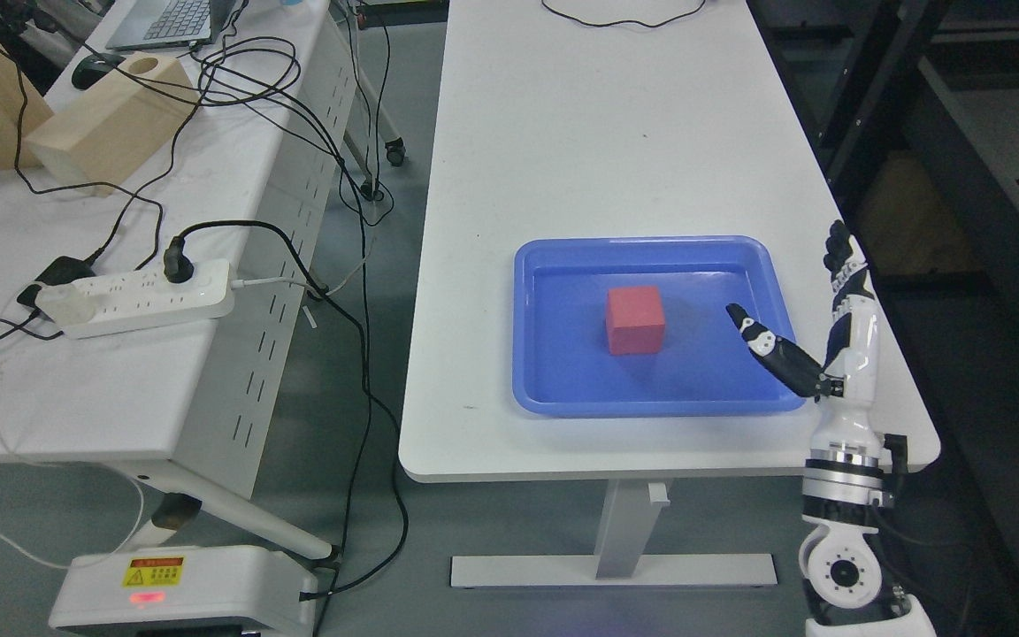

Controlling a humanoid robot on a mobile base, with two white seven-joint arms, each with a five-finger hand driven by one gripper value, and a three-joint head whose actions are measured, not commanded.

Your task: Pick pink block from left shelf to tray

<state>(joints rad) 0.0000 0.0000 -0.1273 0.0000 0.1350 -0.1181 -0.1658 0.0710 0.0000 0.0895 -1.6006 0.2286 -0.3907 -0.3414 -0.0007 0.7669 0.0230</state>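
Observation:
A pink block (635,319) rests flat in the middle of the blue tray (545,265) on the white table (580,133). My right hand (797,301) rises from the lower right, upright at the tray's right rim, fingers spread and holding nothing. Its thumb (770,347) reaches out over the tray's right side, a short way right of the block and not touching it. No left arm shows.
A second white table (120,372) at the left carries a power strip (142,298), black cables (244,88), a wooden box (107,124) and a laptop (175,22). Dark shelving (987,177) stands at the right. A white base unit (182,588) sits on the floor.

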